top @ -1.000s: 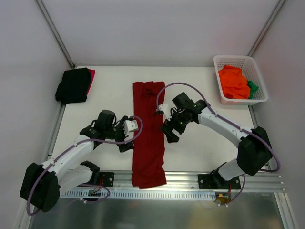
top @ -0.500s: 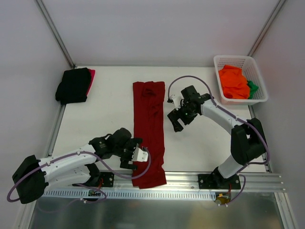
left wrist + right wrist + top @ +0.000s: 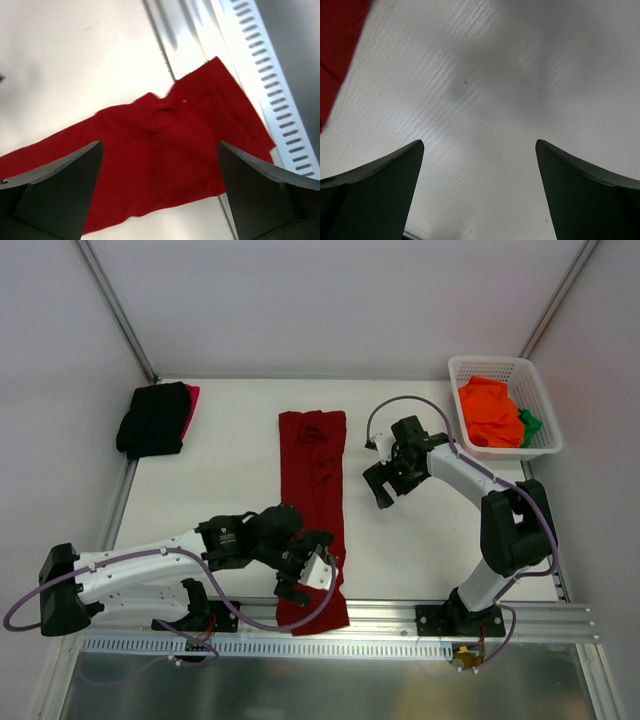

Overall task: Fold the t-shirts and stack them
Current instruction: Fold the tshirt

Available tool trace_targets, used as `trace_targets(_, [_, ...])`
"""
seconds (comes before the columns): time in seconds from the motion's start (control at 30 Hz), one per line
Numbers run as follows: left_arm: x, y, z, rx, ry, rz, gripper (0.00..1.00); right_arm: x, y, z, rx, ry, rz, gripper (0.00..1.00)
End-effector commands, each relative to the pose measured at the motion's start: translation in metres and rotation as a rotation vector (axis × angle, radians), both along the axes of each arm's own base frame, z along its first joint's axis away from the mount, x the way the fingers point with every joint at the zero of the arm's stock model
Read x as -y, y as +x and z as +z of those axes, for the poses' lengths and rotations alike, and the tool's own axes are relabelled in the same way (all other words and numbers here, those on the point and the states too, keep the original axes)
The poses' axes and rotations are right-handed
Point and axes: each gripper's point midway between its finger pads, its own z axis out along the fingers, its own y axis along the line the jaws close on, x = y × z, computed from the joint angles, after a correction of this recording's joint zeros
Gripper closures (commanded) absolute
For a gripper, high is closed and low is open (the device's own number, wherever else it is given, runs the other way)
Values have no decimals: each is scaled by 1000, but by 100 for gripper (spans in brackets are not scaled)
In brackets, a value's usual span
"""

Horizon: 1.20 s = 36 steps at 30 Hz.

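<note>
A dark red t-shirt (image 3: pixel 313 500) lies folded into a long strip down the middle of the table, its near end hanging over the front rail. It also shows in the left wrist view (image 3: pixel 165 150). My left gripper (image 3: pixel 303 578) is open and empty, well above the strip's near end. My right gripper (image 3: pixel 380 485) is open and empty over bare table to the right of the strip; the shirt's edge (image 3: pixel 335 45) shows at the left of its view. A folded black shirt (image 3: pixel 153 418) lies on a bright red one (image 3: pixel 191 400) at the back left.
A white lattice basket (image 3: pixel 540 400) at the back right holds an orange shirt (image 3: pixel 490 412) and a green one (image 3: pixel 530 423). The slotted metal rail (image 3: pixel 380 645) runs along the front edge and shows in the left wrist view (image 3: pixel 270 80).
My left gripper has swung from the strip's left side toward the front rail and right, over its near end. My right gripper has drawn back right and away from the shirt.
</note>
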Motion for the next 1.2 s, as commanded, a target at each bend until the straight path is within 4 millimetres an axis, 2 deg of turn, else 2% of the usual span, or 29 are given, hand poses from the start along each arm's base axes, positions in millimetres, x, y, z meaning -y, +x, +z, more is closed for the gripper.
trace_targets(0.0, [-8, -20, -28, -5, 150, -66, 1, 2, 10, 2, 32, -23, -15, 1])
trace_targets(0.07, [-14, -33, -54, 23, 227, -135, 1, 4, 10, 2, 37, -29, -18, 1])
trace_targets(0.17, [-22, -50, -79, 23, 317, -192, 5, 6, 10, 0, 43, -38, -19, 1])
trace_targets(0.3, [-27, -62, -93, 46, 363, -254, 5, 6, 10, 1, 47, -41, -19, 1])
trace_targets(0.37, [-29, -63, -97, 63, 380, -269, 5, 7, 11, 2, 54, -44, -19, 1])
trace_targets(0.43, [-27, -74, -97, 64, 388, -295, 5, 8, 12, 3, 58, -45, -22, 1])
trace_targets(0.57, [-12, -80, -85, 96, 373, -333, 5, 10, 12, 0, 56, -56, -22, 1])
trace_targets(0.7, [-12, -92, -91, 98, 397, -381, 1, 10, 11, 2, 61, -56, -24, 1])
trace_targets(0.8, [-16, -94, -103, 124, 417, -404, 1, 10, 12, 4, 67, -52, -26, 1])
trace_targets(0.87, [-19, -87, -111, 165, 431, -401, 1, 10, 12, 5, 68, -51, -27, 1])
trace_targets(1.03, [-23, -84, -123, 176, 455, -392, 1, 9, 13, 8, 77, -47, -27, 1])
trace_targets(1.17, [-30, -70, -141, 237, 512, -375, 1, 9, 12, 11, 81, -40, -31, 1])
